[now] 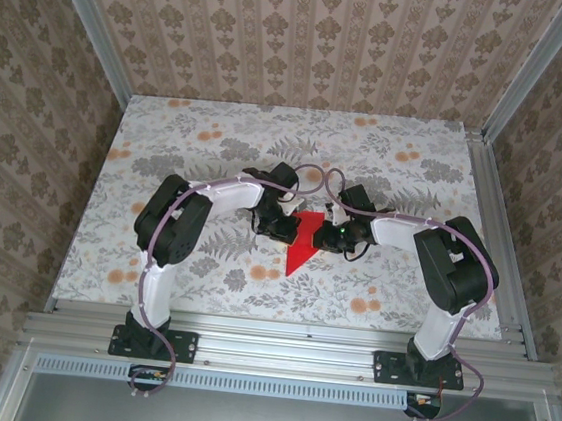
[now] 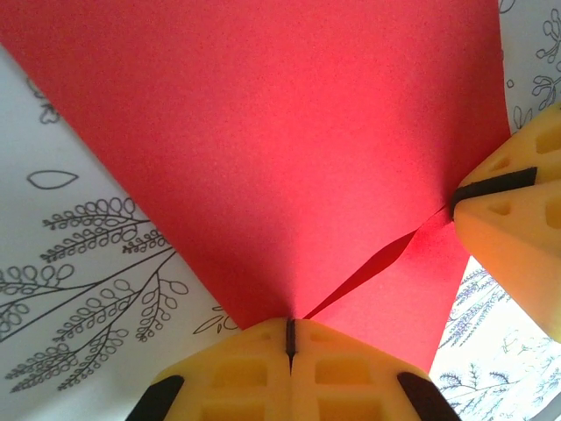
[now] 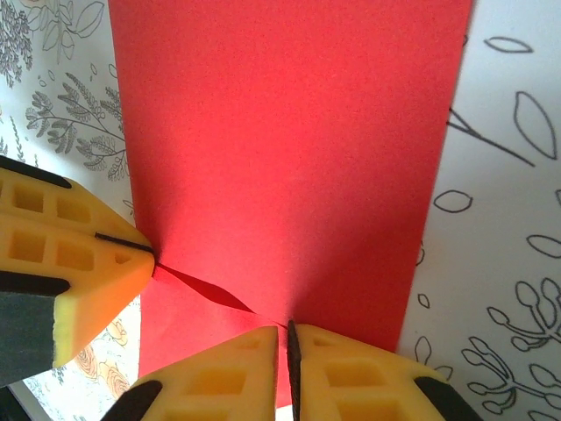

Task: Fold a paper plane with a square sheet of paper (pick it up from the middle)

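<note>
Frame centre on floral desk [image 1: 167,148]: red paper [image 1: 302,245] creased into a wedge pointing down-frame, one flap lifted. left fingers [image 2: 245,368] clamped on its edge, right fingers part open there.

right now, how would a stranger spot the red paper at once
Find the flower-patterned table and look to its middle. There the left gripper is shut and the right gripper part open on the red paper, which narrows to a point toward the near edge. It is the only plain bright red thing there.
</note>
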Action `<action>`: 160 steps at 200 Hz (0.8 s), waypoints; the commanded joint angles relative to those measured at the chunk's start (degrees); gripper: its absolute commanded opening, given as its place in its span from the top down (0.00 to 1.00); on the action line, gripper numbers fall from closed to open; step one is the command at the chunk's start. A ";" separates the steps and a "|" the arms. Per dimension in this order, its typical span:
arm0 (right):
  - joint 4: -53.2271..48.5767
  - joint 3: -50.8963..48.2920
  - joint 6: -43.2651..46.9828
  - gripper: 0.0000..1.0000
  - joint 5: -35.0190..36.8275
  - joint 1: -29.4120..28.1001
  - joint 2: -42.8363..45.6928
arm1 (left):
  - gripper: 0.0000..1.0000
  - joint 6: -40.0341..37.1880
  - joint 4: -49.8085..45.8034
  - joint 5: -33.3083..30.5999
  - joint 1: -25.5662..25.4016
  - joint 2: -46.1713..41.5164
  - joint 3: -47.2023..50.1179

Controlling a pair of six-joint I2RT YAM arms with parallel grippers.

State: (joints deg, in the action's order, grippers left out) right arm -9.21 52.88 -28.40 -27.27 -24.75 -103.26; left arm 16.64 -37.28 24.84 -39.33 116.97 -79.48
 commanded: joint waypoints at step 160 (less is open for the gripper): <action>-2.81 -1.26 1.77 0.84 0.20 -0.03 -2.03 | 0.97 -1.43 -0.17 0.16 0.40 0.45 -2.09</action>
State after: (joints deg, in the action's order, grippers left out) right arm -9.19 52.88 -28.18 -27.64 -24.64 -103.53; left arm 16.62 -37.08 25.28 -39.29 116.97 -80.14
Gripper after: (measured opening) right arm 0.158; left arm 0.048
